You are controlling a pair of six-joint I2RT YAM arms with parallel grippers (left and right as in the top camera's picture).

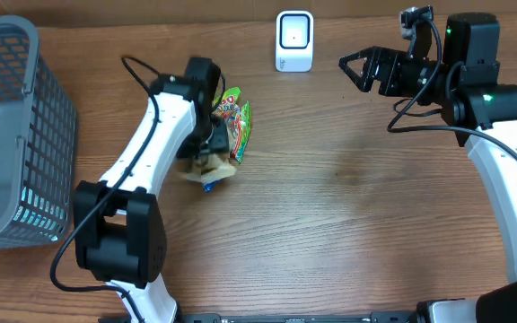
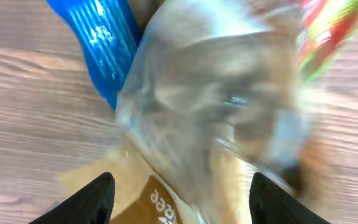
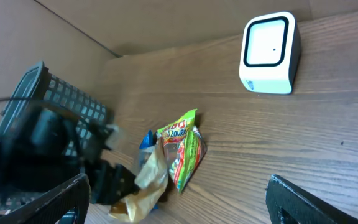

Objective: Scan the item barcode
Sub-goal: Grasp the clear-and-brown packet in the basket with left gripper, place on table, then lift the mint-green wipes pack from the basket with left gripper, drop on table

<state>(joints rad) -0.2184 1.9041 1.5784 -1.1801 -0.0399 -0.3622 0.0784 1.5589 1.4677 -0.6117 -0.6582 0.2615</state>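
Left wrist: left gripper point(image 2: 182, 180) apparently parted around blurred snack packet point(image 2: 216, 112); right gripper point(image 1: 353, 75) wide.

Red-and-white lettering on the green-and-yellow snack bag point(image 3: 184, 148) read roughly "ZOUR" from the right wrist, and the rest of it was too small to make out. From the left wrist, white letters "ee" showed on the brown packet point(image 2: 157, 202), cut off at the frame edge. Tiny print low on the white scanner point(image 3: 269, 53) was unreadable.
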